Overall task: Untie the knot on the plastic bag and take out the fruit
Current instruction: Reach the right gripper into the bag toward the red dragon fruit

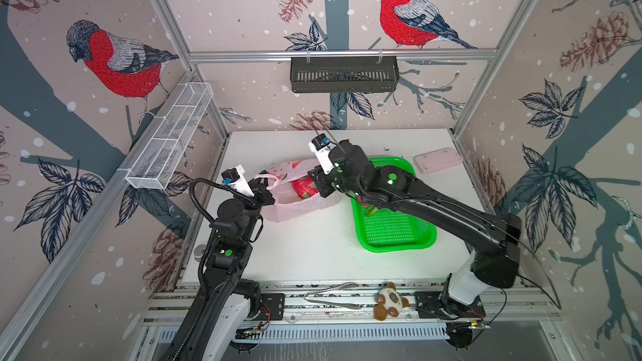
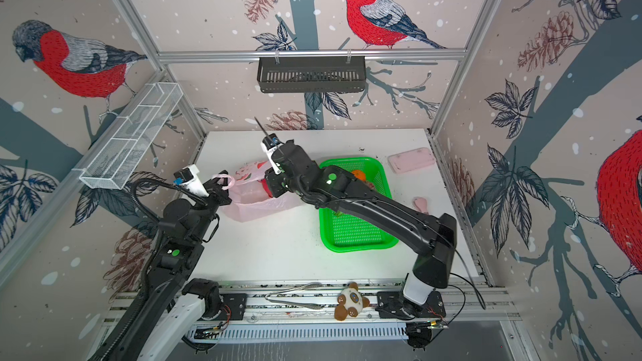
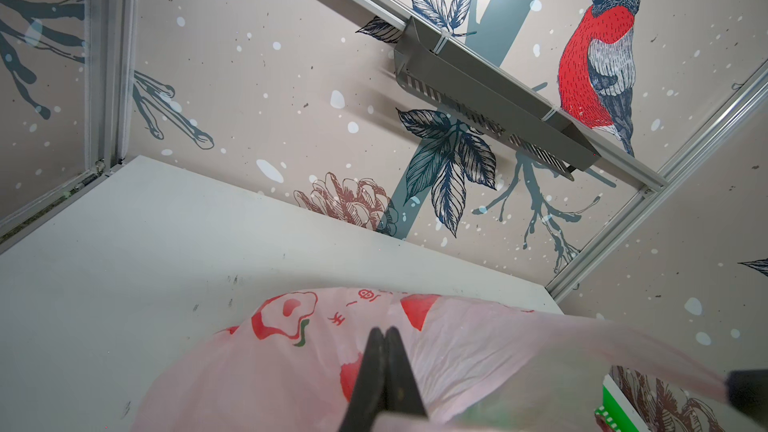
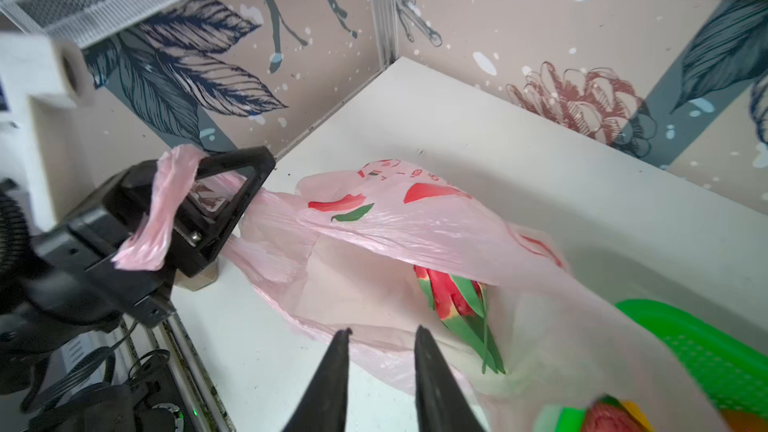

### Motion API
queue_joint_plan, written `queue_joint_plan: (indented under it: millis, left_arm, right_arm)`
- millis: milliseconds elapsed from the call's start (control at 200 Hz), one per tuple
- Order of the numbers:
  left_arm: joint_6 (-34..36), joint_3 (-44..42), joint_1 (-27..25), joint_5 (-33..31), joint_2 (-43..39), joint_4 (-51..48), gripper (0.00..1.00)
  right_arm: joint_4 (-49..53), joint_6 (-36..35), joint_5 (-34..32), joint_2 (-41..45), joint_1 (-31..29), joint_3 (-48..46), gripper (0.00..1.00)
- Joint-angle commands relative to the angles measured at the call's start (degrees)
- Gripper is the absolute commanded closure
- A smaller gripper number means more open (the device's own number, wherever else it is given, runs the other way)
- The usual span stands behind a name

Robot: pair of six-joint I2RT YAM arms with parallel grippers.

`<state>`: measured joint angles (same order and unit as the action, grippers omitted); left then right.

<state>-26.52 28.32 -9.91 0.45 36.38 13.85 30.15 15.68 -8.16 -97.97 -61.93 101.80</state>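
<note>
The left gripper (image 1: 270, 198) is pinching the plastic bag (image 1: 298, 211) by its handle near the table's (image 1: 312, 258) left edge; the right gripper (image 4: 383, 330), jaws spread, is hovering at its mouth, bare tabletop lying frontward.

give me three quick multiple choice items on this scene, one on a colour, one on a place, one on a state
1. The tray is: A blue, B green, C white.
2. The pink case lies: A inside the tray, B on the table near its far right corner, C held in the air.
3. The left pincer is: A wide open, B out of sight, C shut on the plastic bag.

Answers: B, its mesh is bright green in both top views; B, it lies flat on the white surface, apart from the tray; C, both wrist views show it closed with pink film caught in it.
</note>
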Motion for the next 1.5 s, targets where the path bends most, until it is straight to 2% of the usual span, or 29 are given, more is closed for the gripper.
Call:
queue_joint_plan:
  millis: [0, 280, 435, 736, 886, 956, 1111, 1256, 1366, 1496]
  left_arm:
    - [1.2, 1.2, 0.1, 0.2, 1.3, 1.8, 1.00]
    - [1.0, 1.0, 0.1, -0.7, 3.9, 3.4, 1.00]
    - [-0.3, -0.5, 0.1, -0.7, 5.3, 6.2, 1.00]
    - [-2.6, -5.5, 0.1, -0.4, 6.7, 10.9, 1.00]
    - [-3.1, -7.9, 0.0, 0.2, 5.7, 10.1, 1.00]
    - [-3.8, -9.4, 0.1, 0.3, 4.9, 9.8, 1.00]
    - [-4.8, -12.1, 0.1, 0.3, 3.1, 9.2, 1.00]
    - [-5.1, -13.7, 0.1, 0.7, 2.0, 9.1, 1.00]
    - [-5.0, -14.5, 0.0, 0.9, 1.0, 10.0, 1.00]
    - [-4.3, -14.7, 0.1, 0.9, 0.4, 10.7, 1.00]
  right_arm:
    - [1.7, -6.0, 0.5, -4.6, 0.3, 2.4, 0.75]
    - [3.2, -7.9, 0.1, -13.2, 2.8, 3.8, 0.81]
    - [1.3, -8.5, 0.0, -14.9, 3.5, 0.0, 0.81]
    - [-1.9, -5.9, 5.5, -14.8, 3.0, -11.2, 0.83]
    - [-3.3, -5.9, 4.6, -12.6, 1.8, -14.7, 0.82]
    - [-2.8, -6.9, 2.2, -12.3, 1.2, -14.3, 0.80]
    - [-3.9, -11.2, -3.3, -12.5, 1.0, -12.2, 0.66]
    - [-2.9, -15.6, -5.6, -16.2, 1.6, -6.7, 0.52]
    - [-1.8, -18.1, -7.6, -19.4, 2.0, -2.0, 0.35]
    - [-0.6, -19.4, -7.4, -22.5, 2.9, 1.5, 0.21]
